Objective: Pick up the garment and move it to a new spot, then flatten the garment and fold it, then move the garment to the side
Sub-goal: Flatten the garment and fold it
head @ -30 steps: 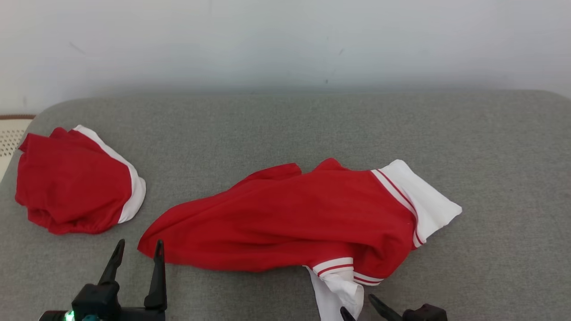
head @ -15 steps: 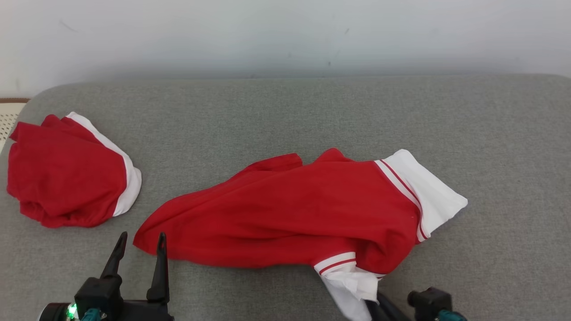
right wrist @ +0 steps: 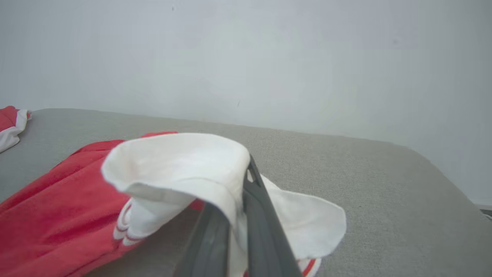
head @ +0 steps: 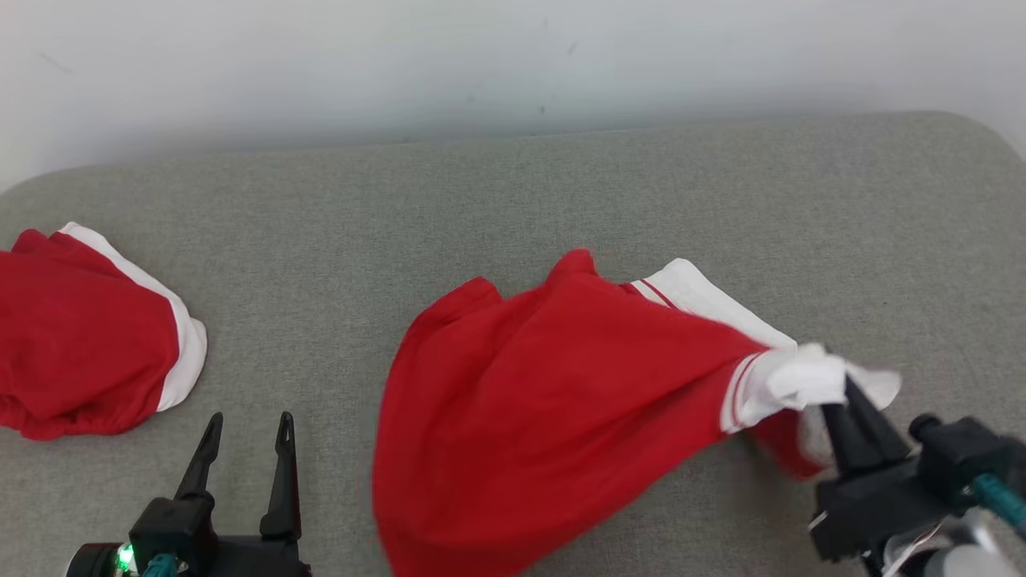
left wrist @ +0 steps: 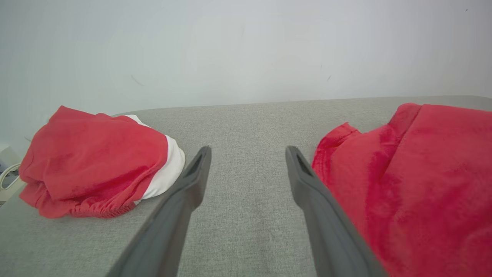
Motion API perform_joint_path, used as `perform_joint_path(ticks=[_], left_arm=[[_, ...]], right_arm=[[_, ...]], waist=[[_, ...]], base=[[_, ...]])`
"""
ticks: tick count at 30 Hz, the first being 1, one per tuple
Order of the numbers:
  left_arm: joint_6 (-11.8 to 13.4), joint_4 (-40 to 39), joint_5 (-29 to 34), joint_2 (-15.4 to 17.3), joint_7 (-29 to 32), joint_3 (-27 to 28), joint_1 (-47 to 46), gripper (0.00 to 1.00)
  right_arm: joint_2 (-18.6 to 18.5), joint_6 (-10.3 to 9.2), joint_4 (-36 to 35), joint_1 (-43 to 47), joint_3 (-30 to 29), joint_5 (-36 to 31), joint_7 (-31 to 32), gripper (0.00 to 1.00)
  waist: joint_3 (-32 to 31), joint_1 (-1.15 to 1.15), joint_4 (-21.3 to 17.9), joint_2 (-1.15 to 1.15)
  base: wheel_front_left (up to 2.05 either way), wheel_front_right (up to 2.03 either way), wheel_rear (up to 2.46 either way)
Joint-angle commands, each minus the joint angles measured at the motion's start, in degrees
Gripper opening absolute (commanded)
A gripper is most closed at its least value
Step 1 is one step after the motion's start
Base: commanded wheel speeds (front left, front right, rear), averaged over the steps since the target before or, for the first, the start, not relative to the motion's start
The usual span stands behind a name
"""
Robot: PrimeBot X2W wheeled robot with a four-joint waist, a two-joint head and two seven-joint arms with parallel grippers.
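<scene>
Red garment (head: pixel 553 401) with white, red-striped trim, crumpled right of centre on the grey padded surface (head: pixel 481 200); its near edge is cut off at the bottom of the head view. The right gripper (head: pixel 843 391) is clenched on a bunched white end of the garment, held raised above the surface; in the right wrist view, cloth hides one fingertip. The left gripper (head: pixel 246 425) stands released and empty, just left of the garment. A second red-and-white garment (head: pixel 88 344) lies well apart at far left, partly cut off.
</scene>
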Motion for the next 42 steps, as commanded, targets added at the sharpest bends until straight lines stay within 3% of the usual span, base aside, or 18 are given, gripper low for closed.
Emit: perform_joint_path(ticks=[1, 6, 10, 19, 25, 26, 28, 32, 42], left_arm=[[0.15, 0.18, 0.09, 0.07, -0.28, 0.05, -0.56, 1.00], [-0.33, 0.66, -0.24, 0.06, -0.61, 0.18, -0.89, 1.00], [-0.66, 1.03, -0.47, -0.13, -0.74, 0.01, -1.32, 1.00], [-0.42, 0.90, -0.26, -0.27, -1.09, -0.18, -1.17, 1.00], [-0.32, 0.63, -0.47, 0.61, -0.39, -0.06, -0.78, 1.00], [-0.29, 0.56, -0.53, 0.76, -0.30, -0.06, -0.59, 1.00], [-0.22, 0.34, -0.62, 0.99, -0.17, -0.11, -0.17, 1.00], [0.01, -0.40, -0.59, 1.61, 0.19, -0.11, 0.55, 1.00], [2.17, -3.16, -0.61, 3.19, 0.81, 0.73, 4.03, 1.00]], right_arm=[[-1.29, 0.02, -1.32, -1.70, -0.70, -1.20, -0.05, 0.00], [-5.38, 0.02, -2.18, -6.05, -1.10, -3.12, -0.81, 0.00], [-5.84, 0.02, 0.60, -4.79, -0.14, -2.16, -1.66, 0.00], [-1.77, 0.02, 10.69, 2.37, 2.80, 1.01, -5.22, 0.00], [1.39, 0.02, 14.75, 5.53, 1.62, 2.89, -6.52, 0.00], [1.91, 0.02, 15.14, 5.91, 0.97, 3.39, -6.23, 0.18], [2.51, 0.02, 14.62, 6.32, -0.13, 3.96, -5.87, 0.98], [3.34, 0.02, 10.80, 8.43, -3.61, 4.20, -4.57, 1.00], [3.36, 0.02, -7.07, 13.56, -10.07, 0.25, 0.62, 1.00]], waist=[[0.26, 0.00, -0.41, 0.00], [0.70, 0.00, -1.00, 0.00], [1.04, 0.00, -0.74, 0.00], [1.51, 0.00, -0.99, 0.00], [0.72, 0.00, -2.12, 0.00], [0.52, 0.00, -2.31, 0.00], [0.05, 0.00, -2.54, 0.00], [-0.70, 0.00, -2.65, 0.00], [-3.22, 0.00, -2.34, 0.00]], base=[[0.00, 0.00, 0.00], [0.00, 0.00, 0.00], [0.00, 0.00, 0.00], [0.00, 0.00, 0.00], [0.00, 0.00, 0.00], [0.00, 0.00, 0.00], [0.00, 0.00, 0.00], [0.00, 0.00, 0.00], [0.00, 0.00, 0.00]])
